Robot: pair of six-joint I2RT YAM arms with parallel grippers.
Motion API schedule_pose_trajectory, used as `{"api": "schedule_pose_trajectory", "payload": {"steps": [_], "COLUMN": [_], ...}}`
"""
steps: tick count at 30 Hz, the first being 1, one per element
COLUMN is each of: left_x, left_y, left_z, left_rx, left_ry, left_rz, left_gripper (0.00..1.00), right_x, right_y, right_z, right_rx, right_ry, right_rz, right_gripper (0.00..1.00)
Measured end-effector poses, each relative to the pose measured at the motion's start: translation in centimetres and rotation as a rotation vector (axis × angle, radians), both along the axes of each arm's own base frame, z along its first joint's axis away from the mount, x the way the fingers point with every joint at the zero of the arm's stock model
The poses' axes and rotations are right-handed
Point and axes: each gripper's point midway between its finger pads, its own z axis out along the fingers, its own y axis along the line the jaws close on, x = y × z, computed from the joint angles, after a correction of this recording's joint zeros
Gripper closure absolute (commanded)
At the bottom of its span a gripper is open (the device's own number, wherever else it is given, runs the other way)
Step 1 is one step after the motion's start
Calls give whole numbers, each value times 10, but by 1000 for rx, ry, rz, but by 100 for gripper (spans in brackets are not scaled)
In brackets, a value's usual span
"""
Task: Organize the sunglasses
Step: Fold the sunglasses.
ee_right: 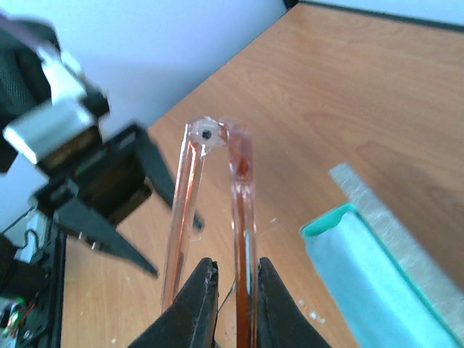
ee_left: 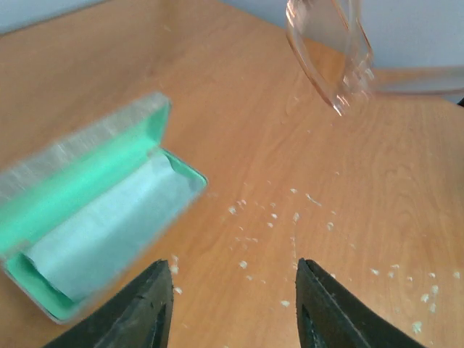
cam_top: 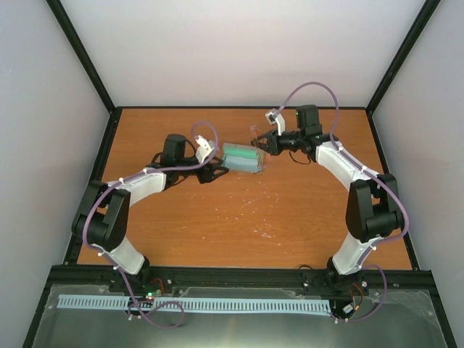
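We see right gripper (ee_right: 237,268) clenched on sunglasses (ee_right: 217,210), aloft near open grey glasses case (ee_left: 43,181), cloth (ee_left: 101,232) inside; left gripper (ee_left: 232,264) spread, empty; we judge casing them remains

One sunglasses (ee_right: 241,185) pair, one box (ee_left: 83,148), one cloth (ee_left: 109,232), and two tools: left tool (ee_left: 232,265), right tool (ee_right: 235,263).

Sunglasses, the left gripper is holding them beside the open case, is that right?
Not quite. The right gripper holds the sunglasses beside the open case, as the right wrist view shows. The left gripper is open and empty.
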Motion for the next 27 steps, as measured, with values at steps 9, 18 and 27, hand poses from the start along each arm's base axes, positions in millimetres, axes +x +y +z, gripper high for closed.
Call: {"api": "schedule_pose_trajectory", "payload": {"steps": [9, 18, 27], "left_x": [-42, -63, -61], "left_y": [-21, -41, -47], "left_z": [-4, 49, 58], "left_rx": [-23, -150, -190], "left_ry": [48, 63, 81], "left_rz": [-131, -277, -298], "left_gripper": [72, 69, 68], "right_x": [41, 43, 18], "right_y": [-2, 4, 31], "right_z": [23, -2, -23], "right_rx": [13, -36, -40], "right_ry": [15, 41, 80], "right_rz": [-149, -213, -137], "right_gripper": [97, 97, 97]}}
